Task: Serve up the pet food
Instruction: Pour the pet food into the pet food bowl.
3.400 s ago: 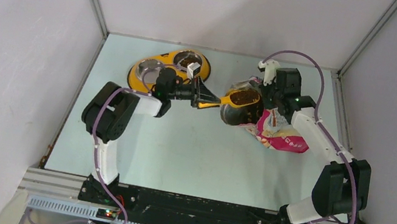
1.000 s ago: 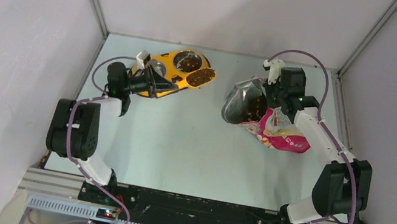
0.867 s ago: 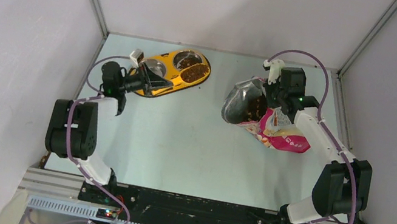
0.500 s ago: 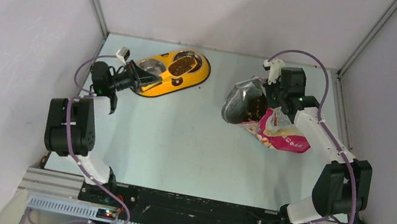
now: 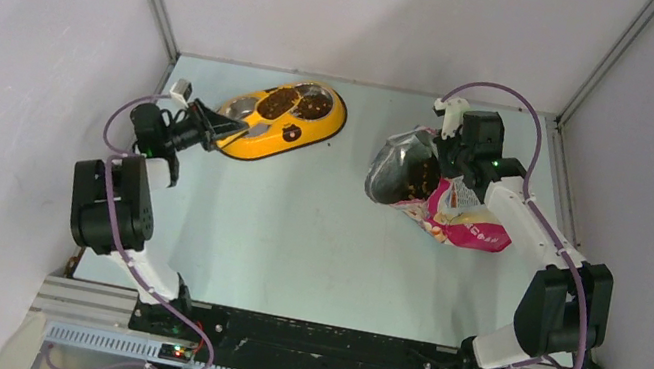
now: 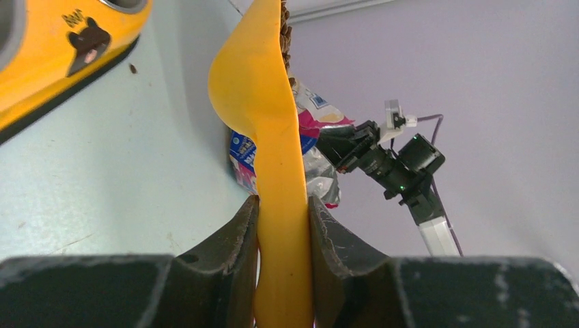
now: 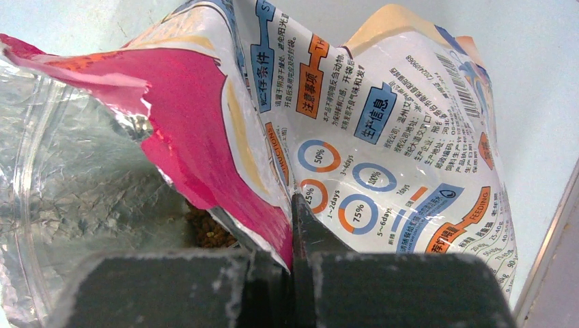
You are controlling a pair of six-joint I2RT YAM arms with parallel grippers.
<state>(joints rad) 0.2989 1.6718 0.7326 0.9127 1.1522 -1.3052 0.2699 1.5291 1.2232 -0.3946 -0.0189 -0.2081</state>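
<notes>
Now my left claw (image 6: pixel 281 205) squeezes the orange scoop (image 6: pixel 252 89), full of kibble (image 5: pixel 278 103), over the yellow feeder (image 5: pixel 314 129). My right claw (image 7: pixel 292 225) pinches the pouch (image 7: pixel 382 137) edge tight.

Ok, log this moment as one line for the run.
left gripper: shut on orange scoop | scoop: holds kibble, above yellow feeder | right gripper: shut on pouch rim, mouth open

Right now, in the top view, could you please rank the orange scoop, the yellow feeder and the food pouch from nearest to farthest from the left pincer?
1. The orange scoop: clamped in the left pincer itself, reaching over the feeder.
2. The yellow feeder: just beyond, at the back left.
3. The food pouch: far across on the right, gripped by the right pincer.
</notes>
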